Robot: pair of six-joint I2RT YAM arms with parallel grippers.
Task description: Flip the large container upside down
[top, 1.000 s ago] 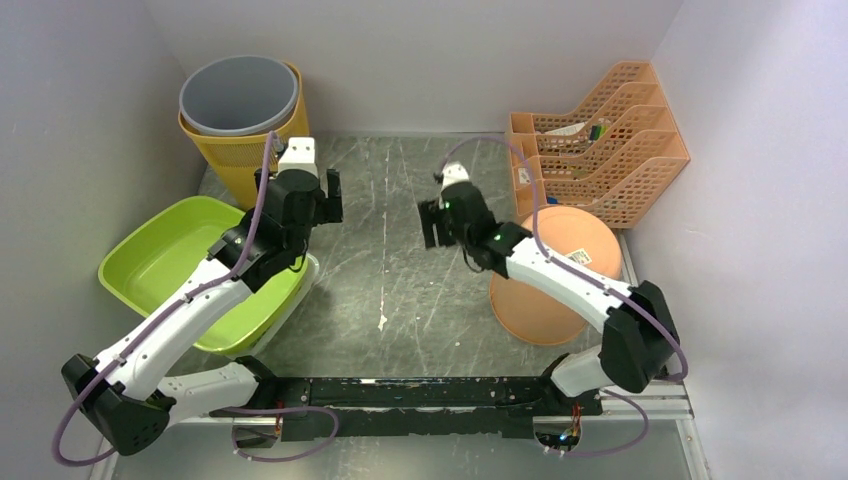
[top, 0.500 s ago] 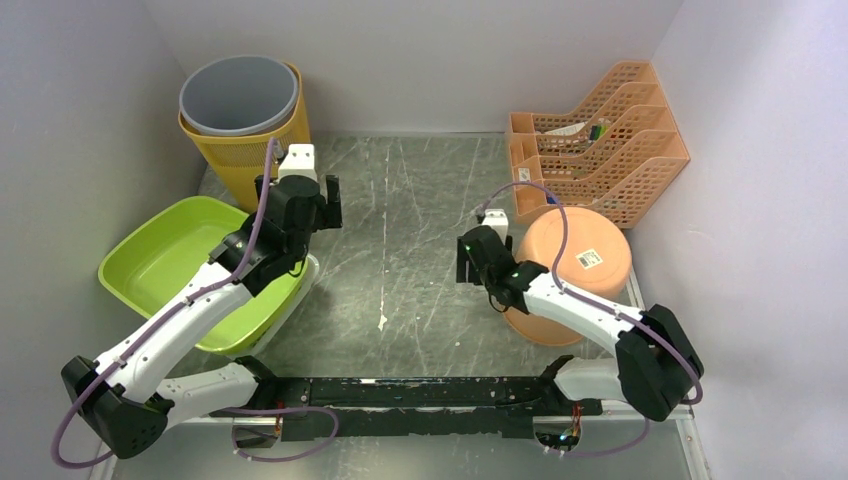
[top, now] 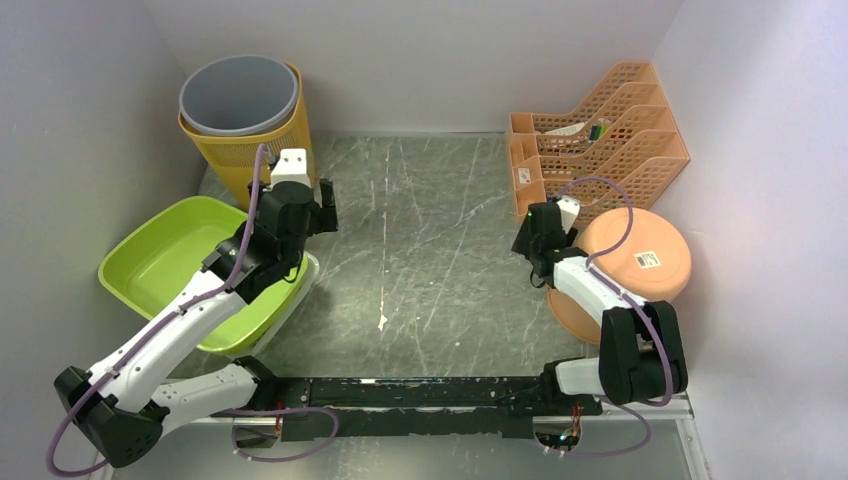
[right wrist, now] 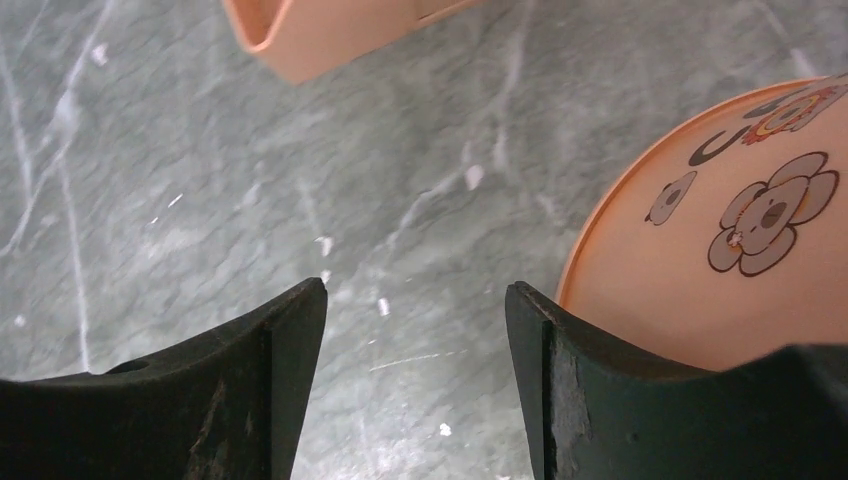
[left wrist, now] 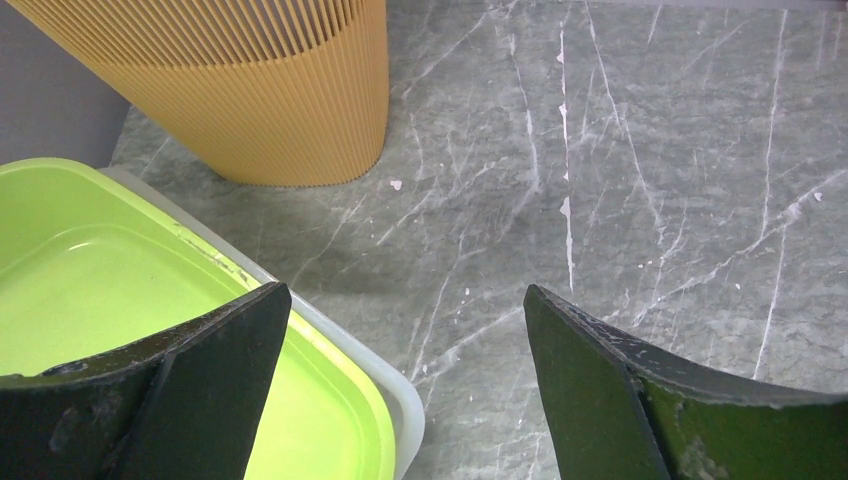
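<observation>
We judge the turn to be done, or all but done. The large container, an orange tub, sits on the bench at the right, close to the right wall and just on the near side of the orange file rack. Its flat bottom faces up, with a white label on it, and its wider rim is below, toward the bench. From above we cannot tell whether that rim lies flat all the way round or one side is propped, so we would not call it settled without a closer look. The right tool hovers just left of the container. Its jaws stand moderately apart with only bare bench between them, so it holds nothing. In the wrist view the container's printed side wall fills the right edge beside one jaw, and we cannot tell whether the two touch. The left tool is well away on the left side, spread wide and empty. It hangs above the bench beside the green basin, near the yellow basket that has a grey bin standing in it. As we read it, little is left: confirm that the container rests steady on its rim, then draw the right arm clear without nudging it.
</observation>
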